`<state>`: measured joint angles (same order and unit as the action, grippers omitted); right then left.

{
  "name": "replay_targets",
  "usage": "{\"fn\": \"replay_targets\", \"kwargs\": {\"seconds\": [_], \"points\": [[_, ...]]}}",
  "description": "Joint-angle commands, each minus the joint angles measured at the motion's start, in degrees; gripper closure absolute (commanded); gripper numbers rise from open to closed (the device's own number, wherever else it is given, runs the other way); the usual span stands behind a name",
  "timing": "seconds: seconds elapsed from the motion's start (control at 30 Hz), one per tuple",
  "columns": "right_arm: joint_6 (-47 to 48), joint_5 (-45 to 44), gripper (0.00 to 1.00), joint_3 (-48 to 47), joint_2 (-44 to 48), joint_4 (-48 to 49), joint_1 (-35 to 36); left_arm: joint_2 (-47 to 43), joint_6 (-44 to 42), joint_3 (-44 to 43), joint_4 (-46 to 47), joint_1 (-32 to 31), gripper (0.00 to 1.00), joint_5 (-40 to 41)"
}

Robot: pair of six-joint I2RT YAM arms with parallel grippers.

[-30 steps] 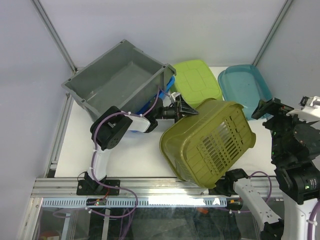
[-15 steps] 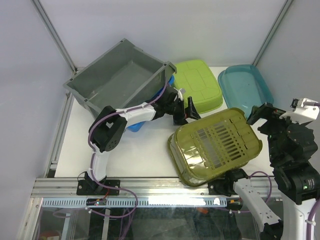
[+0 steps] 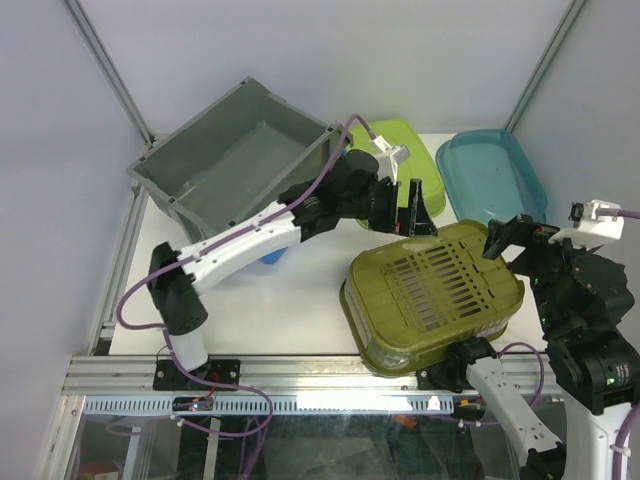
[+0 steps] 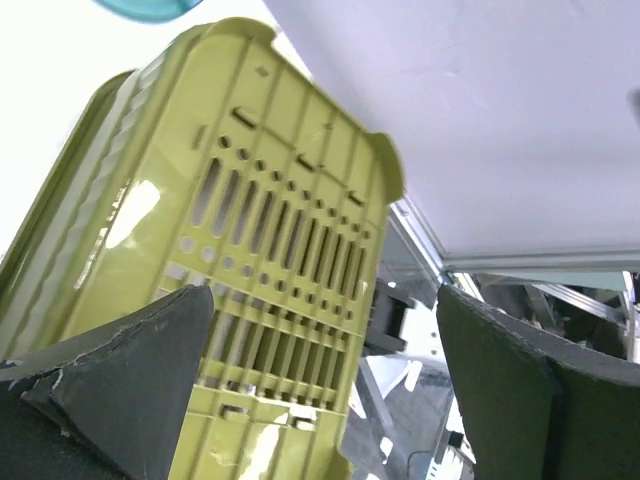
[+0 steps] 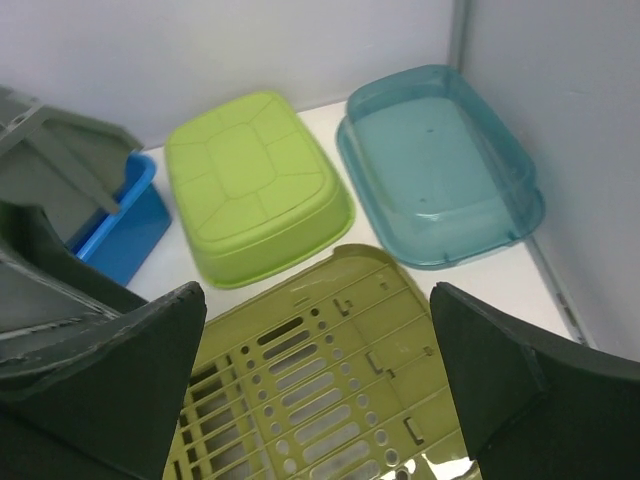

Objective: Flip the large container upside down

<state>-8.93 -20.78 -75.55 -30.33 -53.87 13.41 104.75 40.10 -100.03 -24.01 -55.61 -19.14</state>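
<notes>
Currently the grey bin [image 3: 235, 160] is sitting open side up in the upper left of the top view, its edge overlapping a blue tub [image 5: 120, 225]. Right of it, the left claw [image 3: 411, 211] is hovering wide open and empty above the bottom-up olive basket [image 3: 435, 295]. The right claw [image 3: 520, 240] is gaping empty at the right.

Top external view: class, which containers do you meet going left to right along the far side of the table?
grey bin → lime-green tub, lying upside down → teal tray
</notes>
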Motion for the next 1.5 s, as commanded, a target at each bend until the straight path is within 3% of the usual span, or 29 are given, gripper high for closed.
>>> {"fn": "replay_targets", "kwargs": {"seconds": [0.0,0.1,0.3,0.5,0.67,0.93,1.17,1.47], "points": [[0.13,12.05,0.01,1.50,0.22,2.24,-0.05,-11.43,-4.63,-3.20,-2.90,-4.65,0.01,7.98],[-1.55,19.61,0.01,3.40,0.40,4.08,-0.05,-20.50,-4.80,3.70,-3.32,-6.73,0.01,13.22],[-7.93,31.85,0.01,7.90,-2.77,9.47,-0.05,-37.02,-0.21,28.41,-4.42,-10.69,0.01,23.34],[-13.11,28.53,0.01,8.97,-7.19,12.73,-0.05,-39.45,2.54,38.35,-4.64,-21.14,0.01,31.89],[-13.38,26.07,0.01,8.07,-6.73,14.48,-0.05,-36.02,4.23,44.56,-4.01,-22.91,0.01,34.99],[-9.58,20.50,0.01,4.67,-4.74,11.01,-0.05,-28.66,-1.81,43.42,10.16,-21.15,0.01,36.62],[-6.87,16.05,0.01,1.38,-3.06,6.97,-0.01,-19.92,-11.38,39.72,23.92,-7.79,0.01,16.28],[-5.75,12.41,0.01,-0.41,-1.29,3.25,-0.03,-4.65,-14.74,24.27,23.67,-1.87,0.01,3.07]]}}
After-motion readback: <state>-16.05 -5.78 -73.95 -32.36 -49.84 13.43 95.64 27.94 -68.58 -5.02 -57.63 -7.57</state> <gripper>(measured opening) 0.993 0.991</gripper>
